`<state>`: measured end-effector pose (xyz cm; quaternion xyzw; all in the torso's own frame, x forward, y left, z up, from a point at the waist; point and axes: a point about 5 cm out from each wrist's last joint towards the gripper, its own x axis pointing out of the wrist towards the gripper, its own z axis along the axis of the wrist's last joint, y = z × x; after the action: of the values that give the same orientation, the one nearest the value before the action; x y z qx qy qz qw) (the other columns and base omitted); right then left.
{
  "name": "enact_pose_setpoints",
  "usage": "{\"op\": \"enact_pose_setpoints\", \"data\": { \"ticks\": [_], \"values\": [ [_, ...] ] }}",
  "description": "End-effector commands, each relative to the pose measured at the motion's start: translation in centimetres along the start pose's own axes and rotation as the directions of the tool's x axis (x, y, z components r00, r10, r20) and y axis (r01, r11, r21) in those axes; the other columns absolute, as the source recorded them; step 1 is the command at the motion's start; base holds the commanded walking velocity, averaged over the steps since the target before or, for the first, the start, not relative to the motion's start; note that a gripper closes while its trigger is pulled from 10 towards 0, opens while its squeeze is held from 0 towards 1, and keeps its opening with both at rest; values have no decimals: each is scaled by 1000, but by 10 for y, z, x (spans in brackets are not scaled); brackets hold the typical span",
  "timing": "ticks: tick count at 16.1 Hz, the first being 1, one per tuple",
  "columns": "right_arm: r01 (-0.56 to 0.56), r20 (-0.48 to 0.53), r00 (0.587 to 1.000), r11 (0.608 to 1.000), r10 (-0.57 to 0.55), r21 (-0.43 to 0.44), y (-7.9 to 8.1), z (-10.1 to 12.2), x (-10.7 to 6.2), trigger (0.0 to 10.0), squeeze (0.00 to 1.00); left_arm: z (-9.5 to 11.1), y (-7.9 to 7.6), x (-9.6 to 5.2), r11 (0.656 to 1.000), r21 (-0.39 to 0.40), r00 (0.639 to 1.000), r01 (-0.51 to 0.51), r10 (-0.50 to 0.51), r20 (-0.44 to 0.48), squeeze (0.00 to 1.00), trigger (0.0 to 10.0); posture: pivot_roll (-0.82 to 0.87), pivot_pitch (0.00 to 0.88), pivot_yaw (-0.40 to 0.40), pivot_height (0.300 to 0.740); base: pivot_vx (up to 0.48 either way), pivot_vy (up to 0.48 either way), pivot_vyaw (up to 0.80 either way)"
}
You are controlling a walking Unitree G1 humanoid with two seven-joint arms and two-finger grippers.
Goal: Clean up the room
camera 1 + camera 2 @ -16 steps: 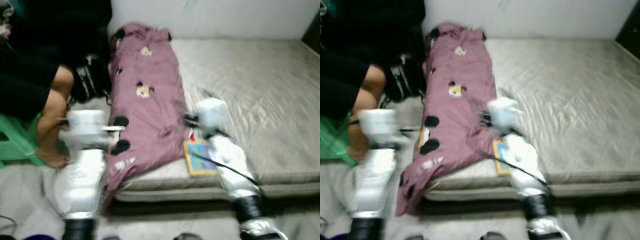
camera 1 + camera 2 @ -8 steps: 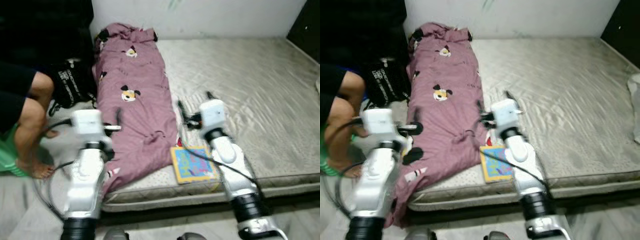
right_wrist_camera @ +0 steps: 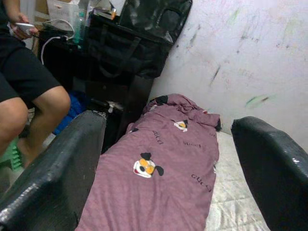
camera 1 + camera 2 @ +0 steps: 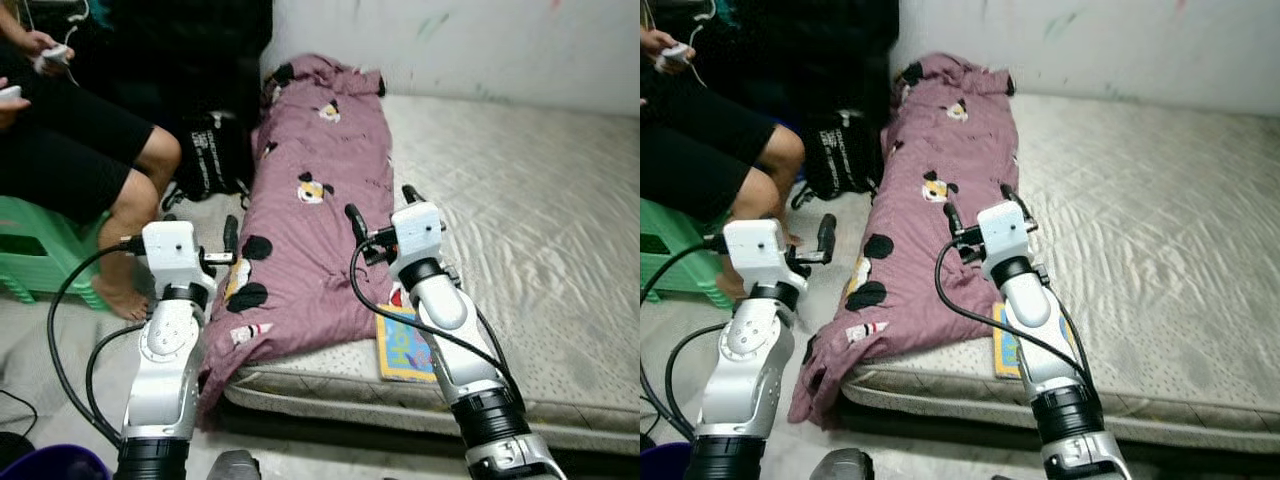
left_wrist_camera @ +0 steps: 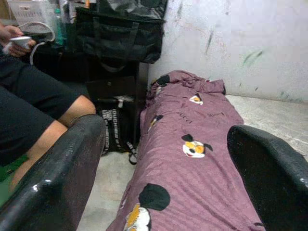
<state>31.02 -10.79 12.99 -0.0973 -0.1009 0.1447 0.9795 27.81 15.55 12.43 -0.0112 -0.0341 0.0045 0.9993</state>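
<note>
Left end effector [image 4: 231, 232] raised at the bed's left edge, fingers spread apart, nothing between them; it sits just beside the lower left side of the mauve blanket [image 4: 310, 215]. Right end effector [image 4: 380, 208] raised over the blanket's right side, fingers likewise apart and empty.

Blanket: long rolled bundle, cartoon-mouse print, lying lengthwise along the left side of the mattress [image 4: 540, 230], upper end near the white wall [image 4: 480, 45], lower end spilling off the mattress corner toward the floor. Both wrist views look along the bundle between their black fingers [image 5: 53, 183].

Colourful picture book [image 4: 404, 345] lies flat on the mattress near its front edge, just right of the blanket's lower end, partly hidden by the right arm.

Mattress otherwise bare, quilted grey-beige.

Black bag with white lettering [image 4: 212, 160] on the floor between bed and a seated person. Person's bare leg [image 4: 135, 215] and black shorts visible, sitting on a green stool [image 4: 35, 250]; a hand [image 4: 40, 50] holds a small white device. Larger black bag [image 5: 120, 33] on dark furniture by the wall.
</note>
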Motion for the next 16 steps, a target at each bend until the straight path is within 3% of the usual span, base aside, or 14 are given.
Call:
{"op": "enact_pose_setpoints", "data": {
  "ticks": [1, 12, 16],
  "values": [
    [11, 10, 1000, 1000, -11, -7, -4, 3, 2, 10000, 0, 1, -2, 1, 1000, -2, 1000, 9, -9, 3, 0, 10000, 32, 0, -61, 740, 0, -281, 0],
    [8, 5, 1000, 1000, -8, -7, -4, 2, 2, 10000, 0, 1, -3, 0, 1000, -7, 1000, 15, -15, 1, 0, 10000, 31, 0, -61, 740, 0, -436, 0],
    [7, 3, 1000, 1000, -7, -8, -4, 1, 1, 10000, 0, 0, -4, 0, 1000, -21, 1000, 14, -14, -2, 0, 10000, 28, 0, -61, 740, 0, -64, 0]
  ]
}}
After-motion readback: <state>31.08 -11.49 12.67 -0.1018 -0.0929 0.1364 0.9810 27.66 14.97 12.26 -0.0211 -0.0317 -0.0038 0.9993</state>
